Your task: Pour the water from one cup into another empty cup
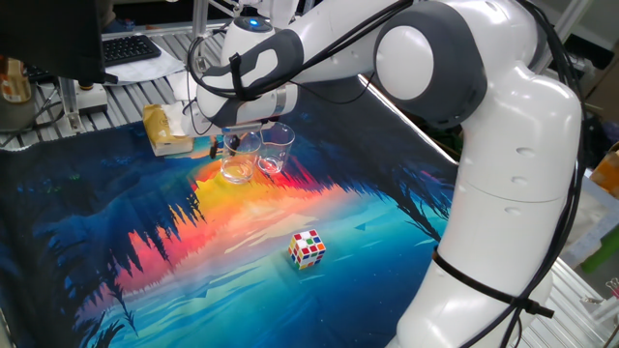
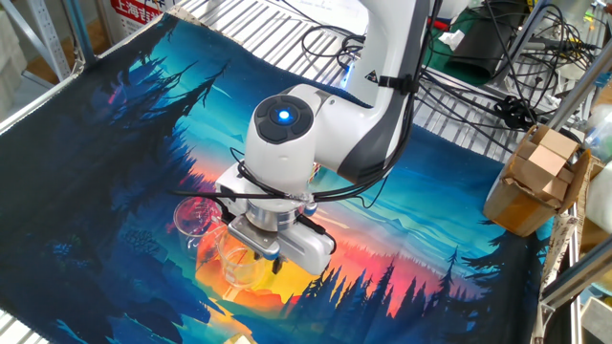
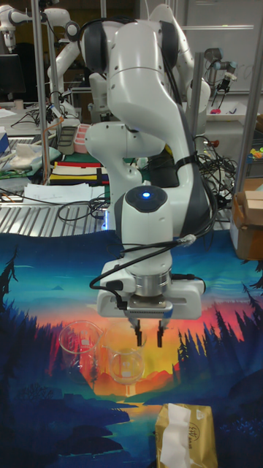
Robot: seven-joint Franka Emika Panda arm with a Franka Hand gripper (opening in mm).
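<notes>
Two clear glass cups stand upright side by side on the printed cloth. My gripper (image 3: 149, 338) hangs over the nearer cup (image 3: 126, 363), pointing straight down. Its fingertips sit at rim height and seem to straddle the cup's wall, with a narrow gap still showing between them. From the fixed views the same gripper (image 1: 229, 147) (image 2: 268, 260) covers part of that cup (image 1: 237, 170) (image 2: 237, 268). The second cup (image 1: 278, 150) (image 2: 194, 218) (image 3: 80, 338) stands close beside it, untouched. The water is too faint to place in either cup.
A Rubik's cube (image 1: 308, 247) lies on the cloth (image 1: 116, 242) nearer the arm's base. A tan tissue pack (image 1: 166, 130) (image 3: 186, 435) sits just beyond the cups. A cardboard box (image 2: 535, 177) and cables lie off the cloth's edge.
</notes>
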